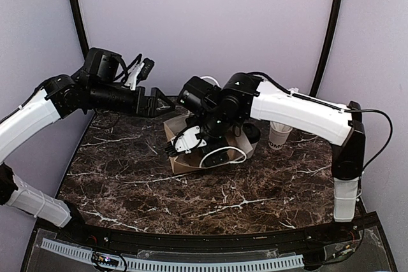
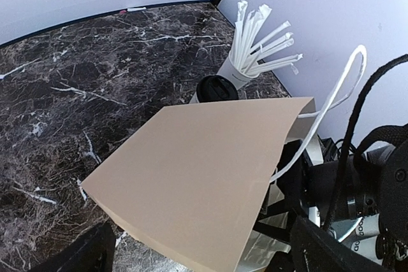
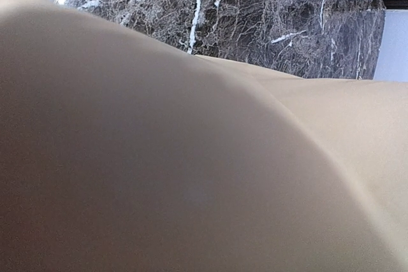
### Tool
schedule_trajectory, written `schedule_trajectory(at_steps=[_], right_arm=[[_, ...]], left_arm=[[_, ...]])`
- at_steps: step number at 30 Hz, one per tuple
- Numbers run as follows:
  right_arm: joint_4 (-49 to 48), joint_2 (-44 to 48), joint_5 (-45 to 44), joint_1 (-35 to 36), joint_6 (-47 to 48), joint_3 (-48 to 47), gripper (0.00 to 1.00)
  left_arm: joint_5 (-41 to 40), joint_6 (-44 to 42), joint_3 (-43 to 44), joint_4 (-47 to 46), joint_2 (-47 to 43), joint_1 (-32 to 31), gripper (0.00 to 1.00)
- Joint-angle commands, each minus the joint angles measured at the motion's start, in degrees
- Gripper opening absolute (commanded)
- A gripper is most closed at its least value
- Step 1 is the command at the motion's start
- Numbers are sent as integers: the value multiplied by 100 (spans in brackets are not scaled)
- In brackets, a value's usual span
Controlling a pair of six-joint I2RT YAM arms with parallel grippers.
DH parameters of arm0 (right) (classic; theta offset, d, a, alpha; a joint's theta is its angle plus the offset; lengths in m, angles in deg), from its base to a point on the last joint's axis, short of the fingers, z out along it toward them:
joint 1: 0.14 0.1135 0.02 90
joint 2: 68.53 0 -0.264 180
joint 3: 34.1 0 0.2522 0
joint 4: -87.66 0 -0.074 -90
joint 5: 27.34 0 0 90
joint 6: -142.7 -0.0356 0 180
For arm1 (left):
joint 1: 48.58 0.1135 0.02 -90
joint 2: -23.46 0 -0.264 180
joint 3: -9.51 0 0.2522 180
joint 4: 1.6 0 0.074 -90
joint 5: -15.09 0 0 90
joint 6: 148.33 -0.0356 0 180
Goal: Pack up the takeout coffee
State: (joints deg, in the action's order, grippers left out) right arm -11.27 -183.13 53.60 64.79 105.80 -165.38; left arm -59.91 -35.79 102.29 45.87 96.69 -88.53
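Right end effector (image 1: pixel 180 144) half-hidden behind bag (image 3: pixel 204 157)

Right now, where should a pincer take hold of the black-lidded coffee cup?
Probably its white wall just under the black lid, coming from above: the coffee cup stands upright, with the paper bag on one side and the straw cup on the other.
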Motion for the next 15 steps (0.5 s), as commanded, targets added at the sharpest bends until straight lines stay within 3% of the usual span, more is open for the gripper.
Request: schedule_trajectory(at_steps=[1,6,11,15], right_arm=[[-65,-113,-17,-69,-159,-363,99],[-175,-123,-15,-121,-208,-310,99],[-291,-92,-7,-156,-304,-288,99],[-335,20,-67,-173,-341,-184,99]], left_arm=[[-260,442,-111,370,130,26,99],[-163,557,-348,115,158,-118,99],[-600,606,-119,592,543,-273,98],[-959,784,20,875,606,-306,89]])
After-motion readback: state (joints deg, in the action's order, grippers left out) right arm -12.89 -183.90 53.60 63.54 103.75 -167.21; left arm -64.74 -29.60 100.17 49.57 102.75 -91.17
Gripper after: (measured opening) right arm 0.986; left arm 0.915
